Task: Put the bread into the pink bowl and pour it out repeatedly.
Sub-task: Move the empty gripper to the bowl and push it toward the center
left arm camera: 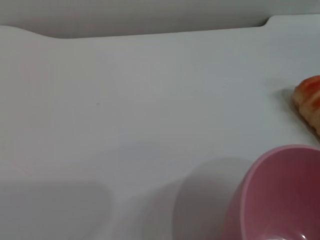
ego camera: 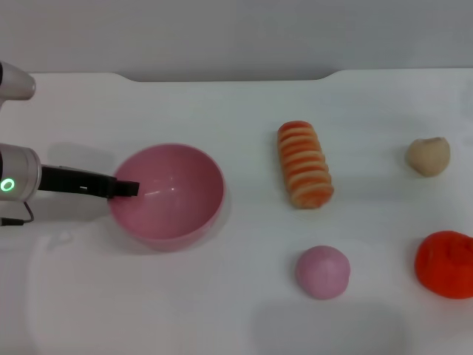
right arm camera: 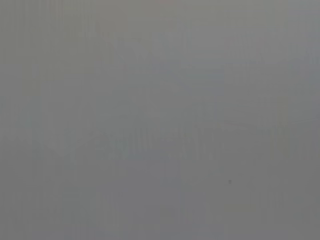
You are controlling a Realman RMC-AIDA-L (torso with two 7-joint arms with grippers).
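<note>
The pink bowl [ego camera: 168, 196] sits upright at the left of the white table, and nothing lies inside it. My left gripper [ego camera: 127, 188] reaches in from the left and is closing on the bowl's left rim, its dark tip lying just over the edge. In the left wrist view only part of the pink bowl [left arm camera: 280, 200] shows, along with one end of the bread [left arm camera: 311, 100]. The bread [ego camera: 304, 163], a ridged orange and cream loaf, lies on the table to the right of the bowl, well apart from it. My right gripper is out of view.
A pink ball [ego camera: 322, 272] rests in front of the bread. At the far right lie a beige lump [ego camera: 428, 156] and a red-orange lump [ego camera: 446, 264]. The table's back edge [ego camera: 222, 78] meets a grey wall.
</note>
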